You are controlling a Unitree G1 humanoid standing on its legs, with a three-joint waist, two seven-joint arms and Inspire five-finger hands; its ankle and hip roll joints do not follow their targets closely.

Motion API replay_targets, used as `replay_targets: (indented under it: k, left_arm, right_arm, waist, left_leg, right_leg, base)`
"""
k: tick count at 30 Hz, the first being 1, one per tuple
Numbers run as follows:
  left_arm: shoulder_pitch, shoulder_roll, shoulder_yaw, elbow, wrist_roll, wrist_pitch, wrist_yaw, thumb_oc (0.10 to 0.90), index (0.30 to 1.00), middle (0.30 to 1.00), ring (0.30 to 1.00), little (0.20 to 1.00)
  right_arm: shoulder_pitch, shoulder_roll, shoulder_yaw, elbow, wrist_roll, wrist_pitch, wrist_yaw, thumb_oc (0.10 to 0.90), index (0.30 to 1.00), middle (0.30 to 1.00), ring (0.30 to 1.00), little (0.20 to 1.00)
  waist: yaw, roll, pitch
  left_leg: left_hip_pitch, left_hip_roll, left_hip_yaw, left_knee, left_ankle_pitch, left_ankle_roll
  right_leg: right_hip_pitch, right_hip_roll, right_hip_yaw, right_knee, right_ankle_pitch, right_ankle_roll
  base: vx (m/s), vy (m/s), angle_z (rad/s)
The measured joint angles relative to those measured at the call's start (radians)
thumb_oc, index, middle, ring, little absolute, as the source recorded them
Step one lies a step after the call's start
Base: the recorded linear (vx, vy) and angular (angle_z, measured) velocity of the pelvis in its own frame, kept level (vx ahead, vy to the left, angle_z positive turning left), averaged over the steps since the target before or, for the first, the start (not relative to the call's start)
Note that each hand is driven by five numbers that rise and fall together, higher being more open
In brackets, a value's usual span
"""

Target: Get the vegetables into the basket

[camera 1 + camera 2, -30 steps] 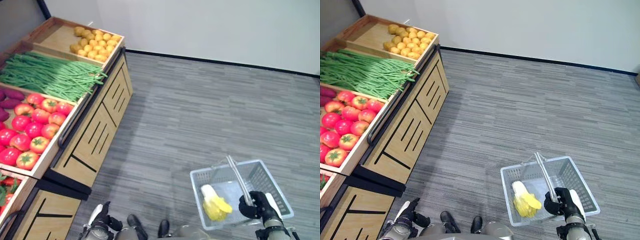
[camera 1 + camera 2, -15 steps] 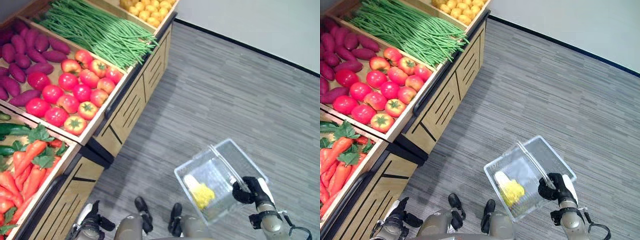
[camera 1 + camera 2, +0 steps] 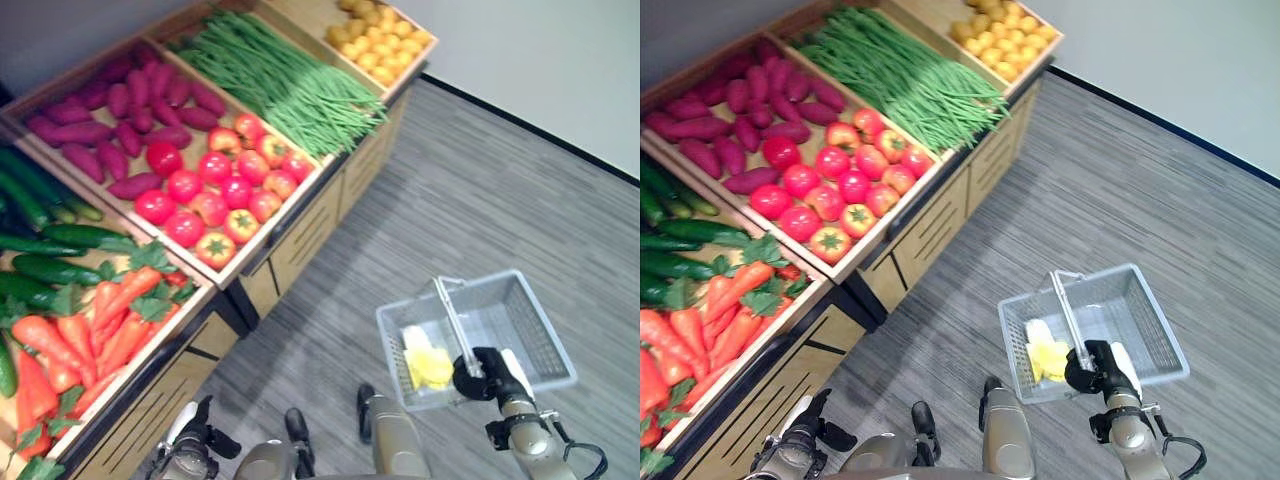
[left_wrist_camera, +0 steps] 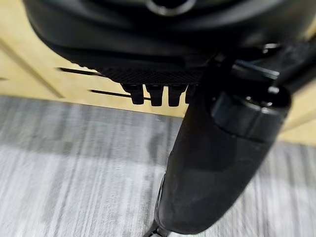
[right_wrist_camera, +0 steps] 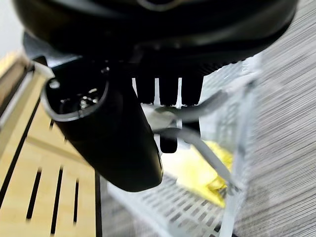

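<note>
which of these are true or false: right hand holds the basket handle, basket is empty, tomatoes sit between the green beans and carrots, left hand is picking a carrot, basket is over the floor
1. The right hand holds the basket handle. True.
2. The basket is empty. False: something yellow lies in it.
3. The tomatoes sit between the green beans and the carrots. True.
4. The left hand is picking a carrot. False: it hangs low beside the stand, holding nothing.
5. The basket is over the floor, not on the stand. True.
</note>
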Motion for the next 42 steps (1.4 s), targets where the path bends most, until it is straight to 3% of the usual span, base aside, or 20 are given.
replay_targets:
  k: [2, 3, 4, 5, 6, 7, 11, 14, 16, 19, 21, 22, 23, 29, 36, 39, 41, 42]
  left_arm:
    - [0.012, 0.001, 0.0, 0.024, 0.0, 0.002, 0.0, 0.9, 1.0, 1.0, 1.0, 1.0]
    - [0.032, 0.013, -0.003, 0.018, 0.0, 0.001, 0.0, 0.9, 1.0, 1.0, 1.0, 1.0]
    - [0.046, 0.013, 0.0, 0.019, 0.0, -0.001, 0.002, 0.9, 1.0, 1.0, 1.0, 1.0]
    - [0.063, 0.0, -0.003, 0.031, -0.004, 0.003, 0.001, 0.9, 1.0, 1.0, 1.0, 1.0]
    - [0.077, -0.014, 0.009, 0.045, -0.004, 0.004, -0.002, 0.9, 1.0, 1.0, 1.0, 1.0]
    - [0.074, -0.024, 0.024, 0.062, -0.007, 0.003, -0.001, 0.9, 1.0, 1.0, 1.0, 1.0]
    - [0.066, -0.041, 0.034, 0.066, -0.017, 0.006, -0.003, 0.9, 1.0, 1.0, 1.0, 1.0]
    - [0.049, -0.046, 0.033, 0.065, -0.021, 0.009, -0.003, 0.9, 1.0, 1.0, 1.0, 1.0]
    - [0.021, -0.044, 0.021, 0.07, -0.022, 0.017, -0.001, 0.9, 1.0, 1.0, 1.0, 1.0]
    - [0.022, -0.044, -0.001, 0.064, -0.023, 0.024, -0.001, 0.9, 1.0, 1.0, 1.0, 1.0]
    - [0.025, -0.044, -0.001, 0.063, -0.023, 0.025, -0.001, 0.9, 1.0, 1.0, 1.0, 1.0]
    - [0.035, -0.045, -0.001, 0.065, -0.023, 0.025, -0.002, 0.9, 1.0, 1.0, 1.0, 1.0]
    - [0.031, -0.045, -0.001, 0.065, -0.023, 0.026, -0.003, 0.9, 1.0, 1.0, 1.0, 1.0]
    - [0.059, -0.039, 0.0, 0.061, -0.024, 0.024, -0.003, 0.9, 1.0, 1.0, 1.0, 1.0]
    - [0.073, -0.009, 0.003, 0.015, -0.052, 0.005, 0.006, 0.9, 1.0, 1.0, 1.0, 1.0]
    - [0.068, -0.001, 0.053, -0.066, -0.066, -0.028, 0.069, 0.9, 1.0, 1.0, 1.0, 1.0]
    - [0.047, -0.014, 0.19, -0.077, -0.106, -0.06, 0.125, 0.9, 1.0, 1.0, 1.0, 1.0]
    - [0.039, -0.01, 0.2, -0.076, -0.135, -0.057, 0.15, 0.9, 1.0, 1.0, 1.0, 1.0]
  right_arm:
    - [0.018, 0.0, -0.009, 0.031, 0.001, 0.002, -0.006, 0.4, 0.3, 0.3, 0.3, 0.3]
    - [0.069, 0.002, -0.008, 0.035, 0.001, 0.005, -0.007, 0.4, 0.3, 0.3, 0.3, 0.3]
    - [0.072, -0.001, -0.009, 0.05, 0.001, 0.006, -0.006, 0.4, 0.3, 0.3, 0.3, 0.3]
    - [0.045, -0.005, -0.017, 0.074, 0.0, 0.011, -0.008, 0.4, 0.3, 0.3, 0.3, 0.3]
    - [0.029, -0.011, -0.02, 0.082, -0.001, 0.004, -0.008, 0.4, 0.3, 0.3, 0.3, 0.3]
    - [0.018, -0.01, -0.018, 0.099, 0.0, 0.004, -0.006, 0.4, 0.3, 0.3, 0.3, 0.3]
    - [-0.004, -0.011, -0.019, 0.131, 0.001, 0.004, -0.005, 0.4, 0.3, 0.3, 0.3, 0.3]
    - [-0.03, -0.014, -0.016, 0.151, 0.001, -0.001, -0.005, 0.4, 0.3, 0.3, 0.3, 0.3]
    - [-0.027, -0.013, -0.015, 0.191, 0.0, -0.009, -0.011, 0.4, 0.3, 0.3, 0.3, 0.3]
    - [-0.024, -0.011, -0.013, 0.199, -0.002, -0.008, -0.01, 0.4, 0.3, 0.3, 0.3, 0.3]
    - [-0.022, -0.011, -0.008, 0.202, -0.002, -0.007, -0.01, 0.4, 0.3, 0.3, 0.3, 0.3]
    - [-0.025, -0.012, -0.008, 0.204, -0.003, -0.008, -0.01, 0.4, 0.3, 0.3, 0.3, 0.3]
    - [-0.025, -0.01, -0.006, 0.211, -0.003, -0.006, -0.01, 0.4, 0.3, 0.3, 0.3, 0.3]
    - [0.013, 0.005, -0.005, 0.284, -0.002, 0.005, -0.005, 0.4, 0.3, 0.3, 0.3, 0.3]
    - [0.011, 0.021, 0.004, 0.35, -0.003, 0.009, -0.002, 0.4, 0.3, 0.3, 0.3, 0.3]
    - [0.004, 0.035, 0.005, 0.395, -0.003, 0.007, -0.011, 0.4, 0.3, 0.3, 0.3, 0.3]
    - [-0.005, 0.041, 0.024, 0.421, -0.004, 0.0, -0.022, 0.4, 0.3, 0.3, 0.3, 0.3]
    - [-0.007, 0.044, 0.026, 0.424, -0.004, 0.0, -0.024, 0.4, 0.3, 0.3, 0.3, 0.3]
  waist:
    - [-0.021, 0.0, -0.006]
    - [-0.036, -0.041, -0.032]
    - [-0.019, -0.05, -0.034]
    - [-0.018, -0.034, -0.045]
    - [-0.011, -0.008, -0.048]
    - [-0.009, -0.001, -0.056]
    - [0.006, 0.009, -0.06]
    - [0.013, 0.008, -0.059]
    - [0.005, 0.012, -0.057]
    - [-0.006, 0.019, -0.052]
    - [-0.002, 0.019, -0.053]
    - [0.0, 0.033, -0.054]
    - [-0.004, 0.039, -0.053]
    - [0.001, 0.029, -0.071]
    - [0.016, 0.027, -0.094]
    - [0.034, 0.027, -0.097]
    - [0.046, 0.025, -0.101]
    - [0.046, 0.025, -0.104]
  left_leg:
    - [0.017, -0.002, -0.096, 0.005, -0.014, -0.03]
    - [0.041, -0.028, -0.137, 0.001, -0.023, -0.046]
    - [0.058, -0.025, -0.139, 0.002, -0.036, -0.062]
    - [0.045, 0.012, -0.117, 0.026, -0.051, -0.087]
    - [0.037, 0.04, -0.109, 0.036, -0.056, -0.094]
    - [0.034, 0.07, -0.116, 0.049, -0.062, -0.114]
    - [0.03, 0.155, -0.113, 0.039, -0.033, -0.152]
    - [0.015, 0.185, -0.128, 0.039, -0.007, -0.18]
    - [-0.019, 0.196, -0.148, 0.06, 0.025, -0.203]
    - [-0.04, 0.229, 0.016, 0.057, 0.032, -0.186]
    - [-0.037, 0.232, 0.047, 0.056, 0.03, -0.189]
    - [-0.031, 0.24, 0.05, 0.036, 0.027, -0.184]
    - [-0.025, 0.233, 0.055, 0.011, 0.031, -0.203]
    - [-0.007, 0.163, 0.055, -0.07, 0.064, -0.158]
    - [0.001, 0.151, 0.054, -0.083, 0.075, -0.145]
    - [-0.002, 0.153, 0.029, -0.085, 0.08, -0.153]
    - [0.006, 0.156, 0.016, -0.086, 0.079, -0.154]
    - [0.009, 0.157, 0.014, -0.086, 0.079, -0.154]
  right_leg:
    - [0.048, -0.015, -0.006, -0.086, 0.061, 0.002]
    - [0.095, -0.056, -0.031, -0.094, 0.087, -0.015]
    - [0.097, -0.054, -0.032, -0.087, 0.152, 0.014]
    - [0.104, -0.03, -0.053, -0.091, 0.135, -0.013]
    - [0.111, -0.005, -0.077, -0.093, 0.139, -0.015]
    - [0.125, 0.009, -0.11, -0.108, 0.137, -0.025]
    - [0.169, 0.066, -0.214, -0.134, 0.124, -0.08]
    - [0.181, 0.083, -0.263, -0.148, 0.121, -0.106]
    - [0.214, 0.077, -0.333, -0.171, 0.101, -0.129]
    - [0.209, 0.065, -0.393, -0.176, 0.097, -0.137]
    - [0.194, 0.056, -0.393, -0.172, 0.097, -0.136]
    - [0.174, 0.053, -0.393, -0.16, 0.101, -0.131]
    - [0.169, 0.047, -0.393, -0.159, 0.103, -0.126]
    - [0.167, -0.008, -0.379, -0.176, 0.122, -0.071]
    - [0.179, -0.011, -0.364, -0.205, 0.16, -0.063]
    - [0.204, -0.009, -0.386, -0.234, 0.169, -0.067]
    - [0.224, -0.008, -0.399, -0.245, 0.17, -0.067]
    - [0.227, -0.007, -0.401, -0.245, 0.169, -0.067]
  base:
    - [0.08, -0.155, 1.29]
    - [0.03, -0.084, 1.37]
    - [0.13, -0.395, 0.81]
    - [0.1, -0.312, 0.05]
    - [0.15, -0.466, 0.13]
    - [0.05, -0.155, 0.29]
    - [0.04, -0.246, 0.62]
    - [0.03, -0.143, 0.57]
    - [-0.02, -0.047, 1.07]
    - [0.0, -0.002, 0.65]
    - [0.04, 0.055, 0.23]
    - [0.04, 0.065, 0.12]
    - [0.03, 0.074, 0.13]
    - [0.05, 0.123, 0.1]
    - [0.03, 0.08, 0.02]
    - [0.03, 0.012, 0.21]
    - [0.05, 0.026, 0.2]
    - [0.05, 0.039, 0.08]
